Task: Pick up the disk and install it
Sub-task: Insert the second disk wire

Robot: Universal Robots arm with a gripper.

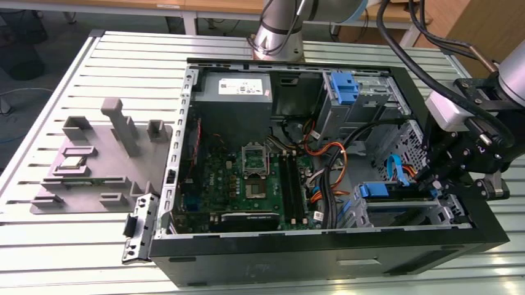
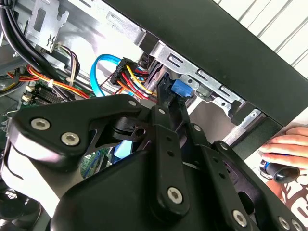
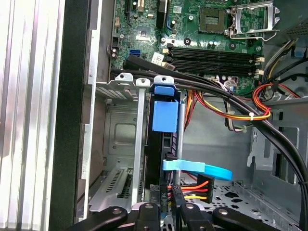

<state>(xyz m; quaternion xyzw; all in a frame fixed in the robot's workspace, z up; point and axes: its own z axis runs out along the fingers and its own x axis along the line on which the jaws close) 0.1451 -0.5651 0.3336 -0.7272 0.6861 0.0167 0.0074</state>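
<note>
The disk (image 3: 162,144) stands edge-on in the metal drive cage (image 3: 115,125) at a corner of the open computer case, its blue rail (image 3: 163,115) facing up. A blue data cable (image 3: 202,169) and a red-yellow power plug (image 3: 195,186) sit at its near end. My gripper (image 3: 167,212) reaches in from that end, its black fingers part open at the disk's near end. In the second wrist view the gripper (image 2: 168,94) narrows toward the blue rail (image 2: 181,89). In the exterior view the gripper (image 1: 439,178) is at the cage, beside the disk (image 1: 384,190).
The case (image 1: 328,258) lies open on a slatted table. Its motherboard (image 1: 246,178), cable bundles (image 3: 231,96), a grey power supply (image 1: 233,86) and a blue bracket (image 1: 345,86) crowd it. A grey fixture (image 1: 90,160) lies at the exterior view's left. A person's hand (image 2: 284,147) rests outside the case wall.
</note>
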